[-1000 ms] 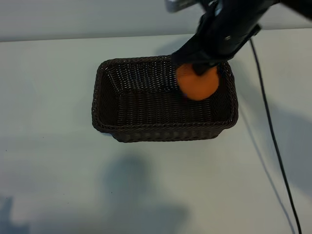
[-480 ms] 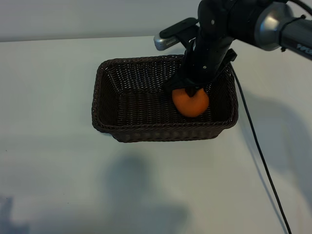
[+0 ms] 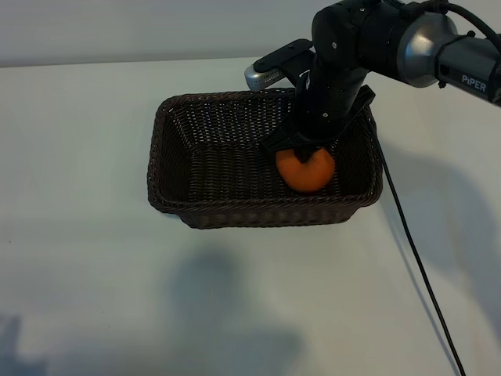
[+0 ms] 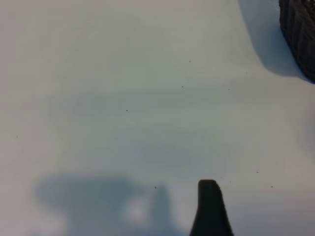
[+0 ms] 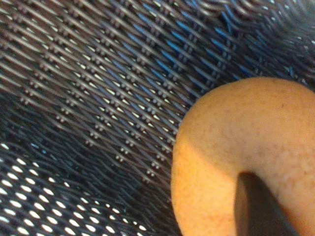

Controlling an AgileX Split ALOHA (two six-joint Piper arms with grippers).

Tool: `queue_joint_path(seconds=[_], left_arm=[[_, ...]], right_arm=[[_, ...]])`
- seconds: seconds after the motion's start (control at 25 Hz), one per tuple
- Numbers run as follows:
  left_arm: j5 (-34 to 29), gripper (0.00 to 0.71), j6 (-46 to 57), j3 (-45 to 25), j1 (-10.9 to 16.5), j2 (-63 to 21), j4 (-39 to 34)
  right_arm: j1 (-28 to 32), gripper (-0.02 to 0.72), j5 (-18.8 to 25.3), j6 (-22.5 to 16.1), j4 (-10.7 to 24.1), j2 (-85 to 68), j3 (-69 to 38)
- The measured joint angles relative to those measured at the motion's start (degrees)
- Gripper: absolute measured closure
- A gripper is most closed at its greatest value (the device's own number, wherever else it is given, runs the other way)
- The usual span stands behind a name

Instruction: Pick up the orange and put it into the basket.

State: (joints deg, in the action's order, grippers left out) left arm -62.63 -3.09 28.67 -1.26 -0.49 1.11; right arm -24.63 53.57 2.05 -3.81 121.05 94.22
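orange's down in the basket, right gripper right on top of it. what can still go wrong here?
1. The right gripper sits low over the orange; a finger lies against the fruit, so lifting may drag it.
2. The arm is close to the basket far rim; retreating sideways could clip it.

Count of items in view:

- Oranges: one orange (image 3: 305,170), lower right of the basket interior in the exterior view; it also fills the lower right of the right wrist view.
- Baskets: one basket (image 3: 168,160), centre of the exterior frame; a corner of it shows at the upper right of the left wrist view.
- Robot arms: one arm (image 3: 368,39), upper right of the exterior frame.
- Cables: one black cable (image 3: 419,270), running down the right side.
- Tables: one white table (image 3: 78,274).
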Motion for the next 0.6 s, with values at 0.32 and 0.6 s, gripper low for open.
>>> queue_joint_path(seconds=[0.32,0.6], left_arm=[[0.00,0.201,0.00,0.00,0.00,0.00,0.00],[0.00,0.201,0.00,0.00,0.00,0.00,0.00]], right_arm=[[0.00,0.013,0.77,-0.20,-0.52,-2.34,0.06],[0.00,0.036,4.72,-2.44,4.64,-4.99,2.88]])
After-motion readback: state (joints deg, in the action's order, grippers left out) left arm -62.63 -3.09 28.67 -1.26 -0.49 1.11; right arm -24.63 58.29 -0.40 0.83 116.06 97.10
